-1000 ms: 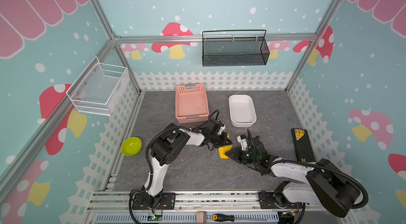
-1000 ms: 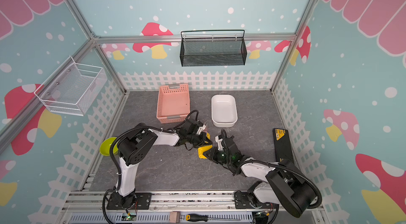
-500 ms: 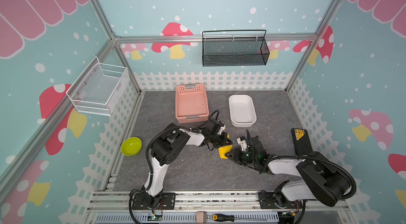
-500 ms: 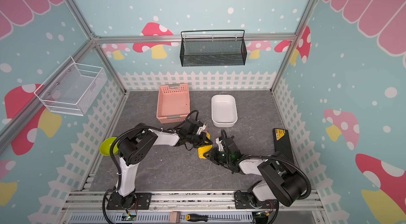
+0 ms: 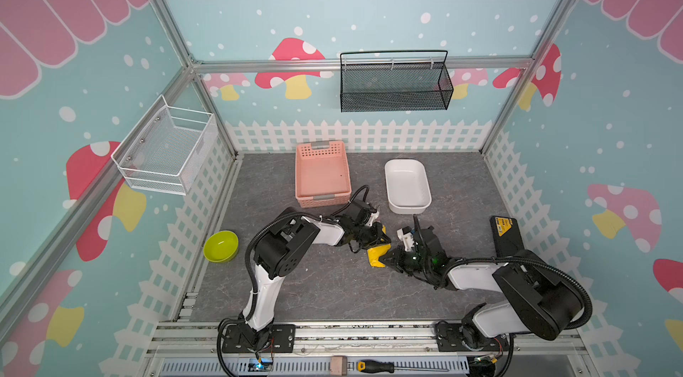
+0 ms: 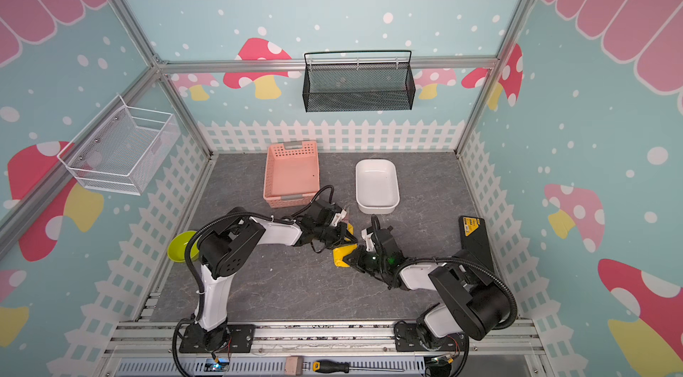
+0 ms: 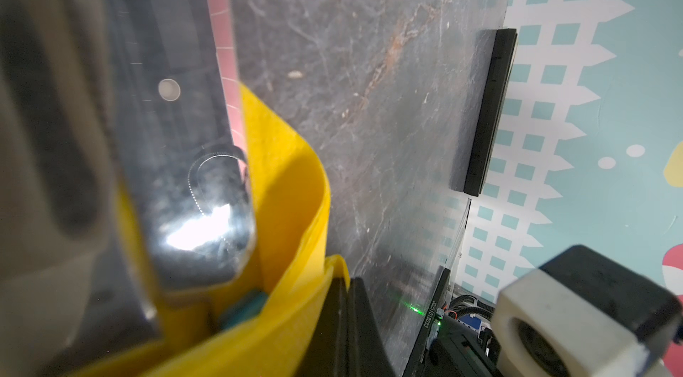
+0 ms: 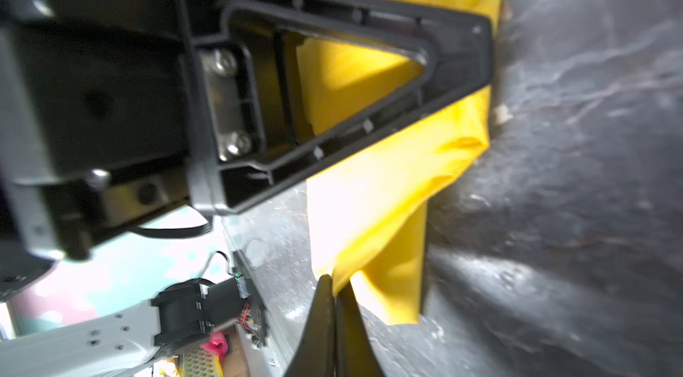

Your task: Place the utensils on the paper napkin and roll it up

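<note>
— Yellow paper is most of what I can make out. The paper napkin [image 5: 377, 256] is bunched into a small bundle on the grey table [image 5: 314, 282], near the centre of both top views. The left gripper [image 5: 377, 237] covers its upper part.

— And the cutlery?

— Partly out of sight. Of the utensils [image 7: 242, 310] a large shiny metal part shows, and a teal scrap peeking from inside the yellow fold at the bottom of the left wrist view. It may be a handle, but it is too blurred to say which piece.

— Where do the fingers sit on it?

— The right gripper [image 8: 334, 297] has its two dark fingertips pressed together on an edge of the napkin, with paper pinched between them, at the bottom of the right wrist view. The left gripper's jaws are closed too, and one black finger lies across the bundle (yellow shows through its triangular cut-out). Whether any paper is caught between that pair I cannot tell.

— Which way does the bundle point?

— Its long axis seems to run roughly top to bottom in the top views, tilted a little. The upper end is hidden under the left gripper, and the lower end shows just beside the right fingertips. The pink basket [image 5: 322, 175] and the white dish [image 5: 406, 183] stand apart from it, higher in the frame.
</note>
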